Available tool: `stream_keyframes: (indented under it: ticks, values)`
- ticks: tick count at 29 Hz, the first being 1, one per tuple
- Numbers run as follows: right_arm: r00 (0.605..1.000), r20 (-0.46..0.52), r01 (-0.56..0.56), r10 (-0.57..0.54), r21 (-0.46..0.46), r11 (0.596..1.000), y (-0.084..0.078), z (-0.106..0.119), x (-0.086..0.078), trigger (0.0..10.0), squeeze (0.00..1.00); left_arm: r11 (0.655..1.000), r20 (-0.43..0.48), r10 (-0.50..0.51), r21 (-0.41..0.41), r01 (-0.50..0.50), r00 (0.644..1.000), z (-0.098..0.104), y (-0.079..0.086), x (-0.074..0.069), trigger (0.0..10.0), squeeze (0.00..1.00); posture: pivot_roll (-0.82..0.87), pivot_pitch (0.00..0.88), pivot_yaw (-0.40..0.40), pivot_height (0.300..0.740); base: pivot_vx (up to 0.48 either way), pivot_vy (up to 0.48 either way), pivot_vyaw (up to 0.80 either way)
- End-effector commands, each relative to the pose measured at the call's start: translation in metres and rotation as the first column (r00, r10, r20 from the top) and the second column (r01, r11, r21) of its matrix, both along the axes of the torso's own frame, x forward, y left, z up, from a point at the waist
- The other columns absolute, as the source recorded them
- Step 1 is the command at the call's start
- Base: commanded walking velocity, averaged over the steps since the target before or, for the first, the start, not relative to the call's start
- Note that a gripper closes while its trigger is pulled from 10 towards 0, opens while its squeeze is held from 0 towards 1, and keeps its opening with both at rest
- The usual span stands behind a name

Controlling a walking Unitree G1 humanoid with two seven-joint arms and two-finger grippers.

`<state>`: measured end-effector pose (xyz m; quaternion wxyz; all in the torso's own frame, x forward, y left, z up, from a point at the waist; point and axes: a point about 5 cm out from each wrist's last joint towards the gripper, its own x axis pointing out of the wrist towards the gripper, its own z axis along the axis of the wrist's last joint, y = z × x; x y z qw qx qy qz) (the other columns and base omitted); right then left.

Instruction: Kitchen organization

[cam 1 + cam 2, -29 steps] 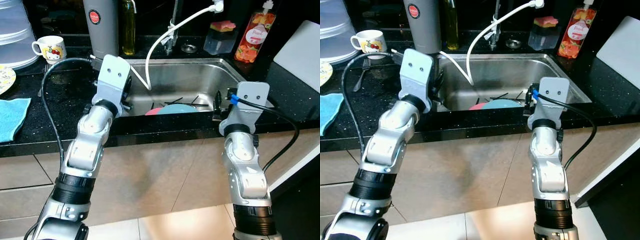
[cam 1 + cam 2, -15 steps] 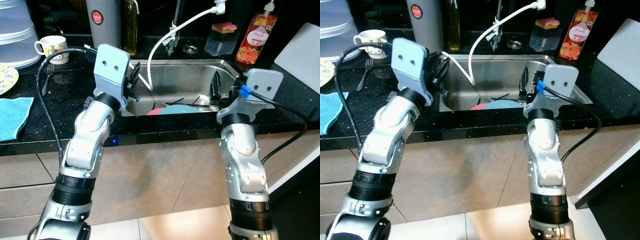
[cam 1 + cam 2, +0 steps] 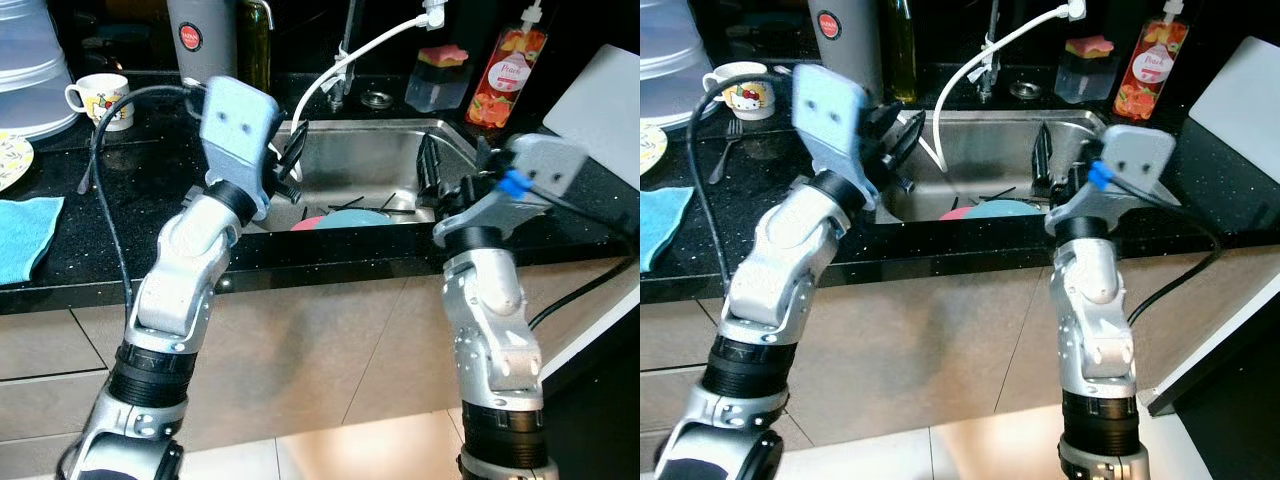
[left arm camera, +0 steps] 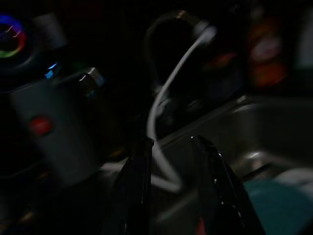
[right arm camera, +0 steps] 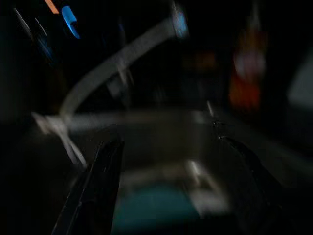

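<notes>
Both arms are raised over the front edge of the sink [image 3: 400, 150]. The left hand [image 4: 171, 147] points forward and slightly up above the basin with its fingers a little apart and nothing between them. The right hand [image 5: 166, 147] is spread wide and also empty. The plates [image 3: 345, 217], one blue and one pink, lie at the bottom of the sink near the front wall, with some dark utensils beside them.

I judge that the hands are lifting, not reaching for the dishes. To do it well, one hand should go down slowly, stay clear of the white hose [image 3: 340, 70], and take a plate by its rim, because a flat plate on wet steel slips easily.
</notes>
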<state>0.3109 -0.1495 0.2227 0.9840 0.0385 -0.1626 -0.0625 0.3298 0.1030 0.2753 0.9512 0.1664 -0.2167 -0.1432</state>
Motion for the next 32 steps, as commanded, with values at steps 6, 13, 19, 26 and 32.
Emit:
stream_keyframes:
  ticks: [6,13,19,26,32]
  values:
    - [0.998,-0.063,0.011,-0.011,0.004,1.000,0.002,-0.013,0.001,10.0,0.00,0.980,-0.176,0.171,-0.076,-0.186,0.969,-0.028,0.018,0.008,10.0,0.00,0.20,0.000,-0.064,0.740,0.000,0.000,0.00]
    - [0.997,-0.055,0.048,-0.049,-0.009,0.999,-0.003,-0.009,0.000,10.0,0.00,0.968,-0.307,0.184,-0.108,-0.226,0.934,-0.040,0.017,0.020,10.0,0.00,0.15,0.000,-0.047,0.740,0.000,0.000,0.00]
    - [0.995,-0.061,0.078,-0.078,0.000,0.997,-0.008,-0.013,-0.005,10.0,0.00,0.971,-0.273,0.173,-0.111,-0.210,0.946,-0.029,0.016,0.022,10.0,0.00,0.17,0.000,-0.032,0.740,0.000,0.000,0.00]
    - [0.998,-0.033,0.050,-0.049,0.032,0.998,0.000,-0.006,-0.002,10.0,0.00,0.963,-0.290,0.201,-0.115,-0.242,0.936,-0.031,0.020,0.023,10.0,0.00,0.16,0.000,-0.041,0.740,0.000,0.000,0.00]
    - [0.998,-0.045,0.048,-0.046,0.038,0.998,-0.001,-0.007,-0.001,10.0,0.00,0.964,-0.293,0.193,-0.120,-0.236,0.937,-0.033,0.016,0.021,10.0,0.00,0.17,0.000,-0.055,0.740,0.000,0.000,0.00]
